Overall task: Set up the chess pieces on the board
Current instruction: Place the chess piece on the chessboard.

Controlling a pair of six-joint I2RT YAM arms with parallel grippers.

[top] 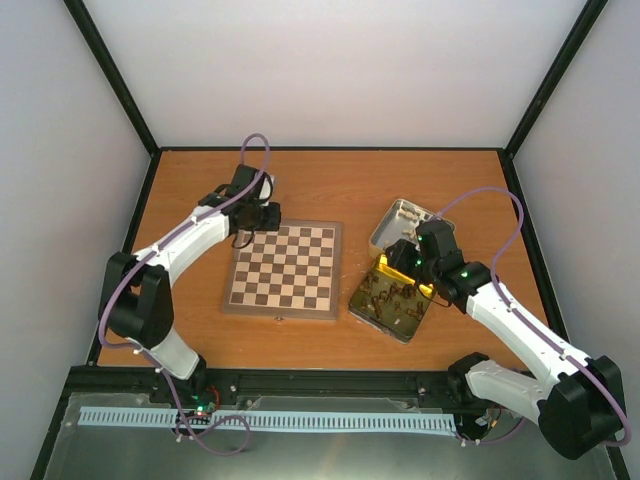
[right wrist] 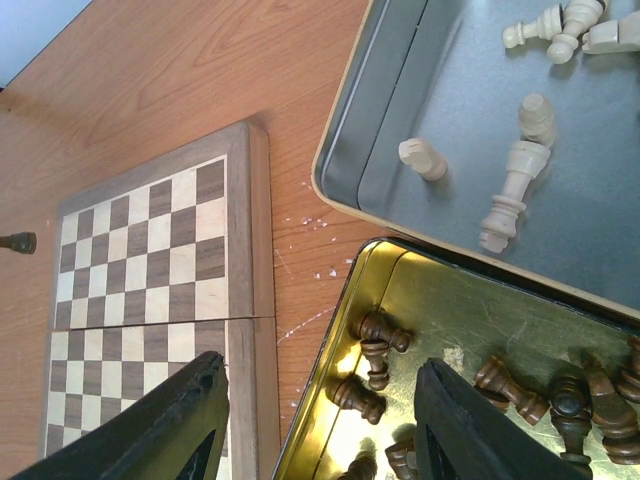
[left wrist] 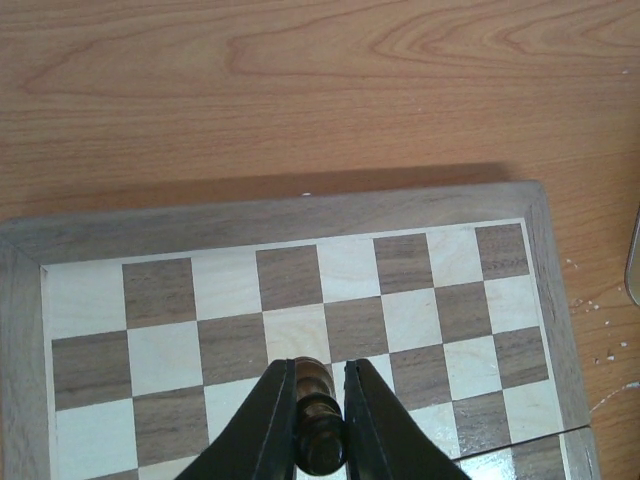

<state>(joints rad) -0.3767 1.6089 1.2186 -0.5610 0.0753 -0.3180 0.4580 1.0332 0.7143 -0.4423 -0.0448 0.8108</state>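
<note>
Black fingers of the left gripper (left wrist: 318,385) were pinching a slender dark-brown turned wooden chess piece (left wrist: 321,432), which ran lengthwise along the fingers and pointed down toward the small square wooden chessboard (left wrist: 300,215) of brown and cream checks. The fingertips hung over squares a few rows in from the board's far border, near its far-left corner in the overhead view. Whether the piece touched the wood could not be told. No other piece showed on the visible squares, so there looked to be free room on every side for setting it down, with bare orange-brown tabletop (left wrist: 320,90) beyond the border. The right gripper (right wrist: 320,385) was well apart to the right, fingers spread wide and holding nothing over the rectangular gold-lined metal tin (right wrist: 420,300). More dark pieces (right wrist: 360,397) lay jumbled there, and cream-white pieces (right wrist: 510,190) lay in the grey lid (right wrist: 450,120) beside it.
</note>
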